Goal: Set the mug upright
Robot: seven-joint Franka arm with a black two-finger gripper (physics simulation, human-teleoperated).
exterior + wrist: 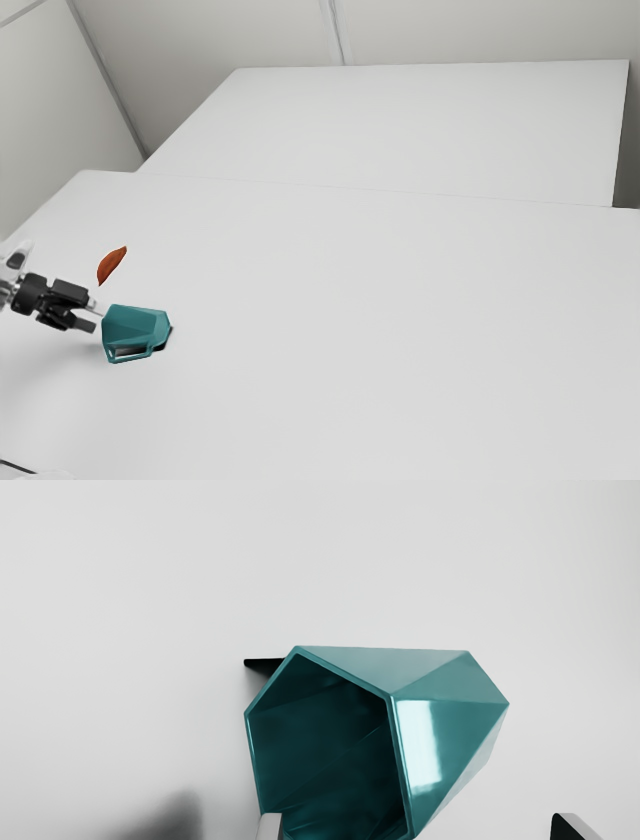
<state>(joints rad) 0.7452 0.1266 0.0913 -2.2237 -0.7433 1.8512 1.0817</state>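
Lying on its side on the white table, the teal faceted mug point(136, 328) has its handle toward the exterior view's bottom. Just beside its mouth, on the exterior view's left, is the gripper point(96, 318), its fingers apart. In the wrist view the dark hollow of the mug point(445, 740) faces the camera. The gripper point(417, 825) stands open there, one fingertip in front of the mug's rim and the other out past its outer wall, with a gap to that wall.
An orange-brown curved object point(112, 264) is near the gripper and mug, toward the exterior view's top. The white table point(380, 330) stretches to the exterior view's right, with another white surface point(400, 130) behind it. A dark cable point(18, 467) shows at the bottom left corner.
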